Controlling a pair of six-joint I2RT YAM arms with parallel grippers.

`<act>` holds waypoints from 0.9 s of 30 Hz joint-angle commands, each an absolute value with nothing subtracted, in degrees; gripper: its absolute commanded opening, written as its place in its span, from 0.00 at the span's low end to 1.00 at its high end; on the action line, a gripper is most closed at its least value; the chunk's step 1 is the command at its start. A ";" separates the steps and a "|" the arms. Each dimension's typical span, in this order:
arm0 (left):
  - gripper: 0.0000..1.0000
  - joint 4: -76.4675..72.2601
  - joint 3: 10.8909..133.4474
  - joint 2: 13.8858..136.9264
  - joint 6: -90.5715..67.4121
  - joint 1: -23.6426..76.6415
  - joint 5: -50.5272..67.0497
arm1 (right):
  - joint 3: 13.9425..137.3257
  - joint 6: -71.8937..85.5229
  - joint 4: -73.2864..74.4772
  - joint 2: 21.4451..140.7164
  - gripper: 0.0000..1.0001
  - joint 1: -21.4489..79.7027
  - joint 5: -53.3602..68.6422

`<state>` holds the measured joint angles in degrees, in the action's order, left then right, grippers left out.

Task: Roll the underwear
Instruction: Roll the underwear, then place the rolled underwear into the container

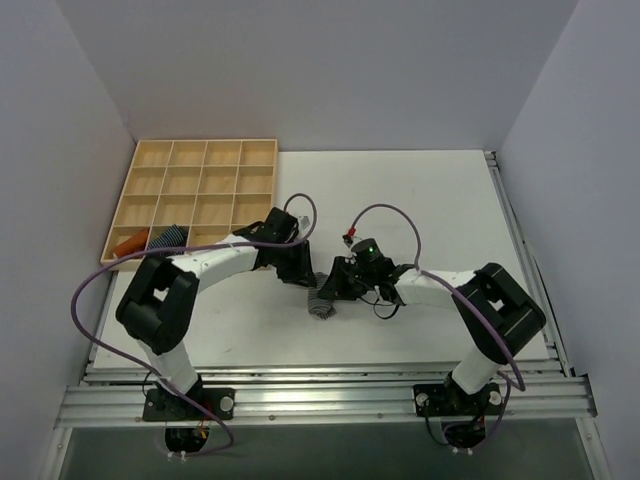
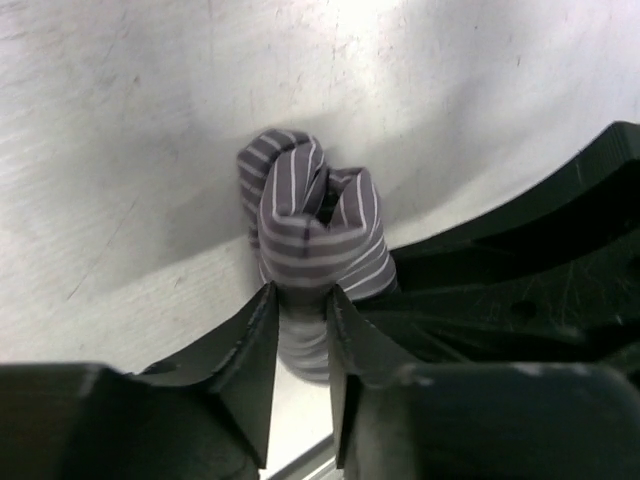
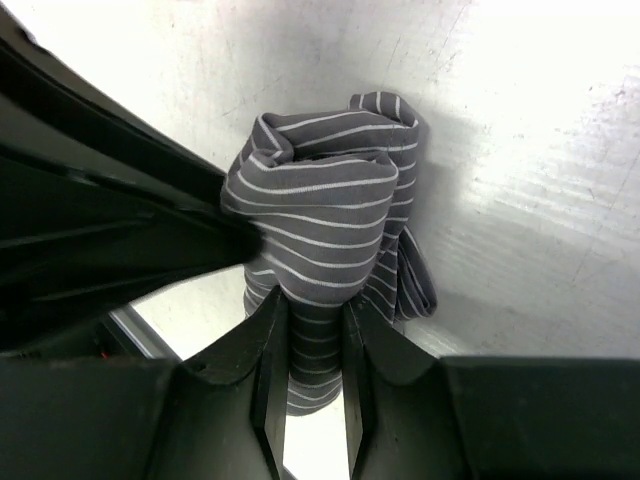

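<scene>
The underwear (image 1: 322,305) is a bunched grey cloth with thin white stripes, lying on the white table between the two arms. In the left wrist view the underwear (image 2: 315,230) stands as a folded lump, and my left gripper (image 2: 302,295) has its jaws pressed on the lump's near end. From the other side, my right gripper (image 3: 316,305) pinches the underwear (image 3: 320,220) at its lower end. Seen from above, the left gripper (image 1: 308,282) and the right gripper (image 1: 335,290) meet over the bundle, nearly touching.
A wooden compartment tray (image 1: 205,145) sits at the back left. An orange cloth (image 1: 130,243) and a blue striped roll (image 1: 170,237) lie in its front cells. A raised metal rail (image 1: 520,260) runs along the table's right edge.
</scene>
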<state>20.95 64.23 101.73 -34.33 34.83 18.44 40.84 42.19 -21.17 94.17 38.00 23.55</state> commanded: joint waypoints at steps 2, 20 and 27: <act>0.37 27.68 67.06 93.19 -33.23 31.73 18.10 | 34.20 37.53 -15.89 92.91 0.00 38.58 20.12; 0.60 9.67 46.06 85.53 -39.20 27.43 37.44 | 30.05 34.81 -31.39 89.57 0.00 39.81 26.19; 0.66 -0.06 43.60 87.09 -39.64 24.61 43.57 | 32.52 32.96 -29.35 86.13 0.00 39.90 27.94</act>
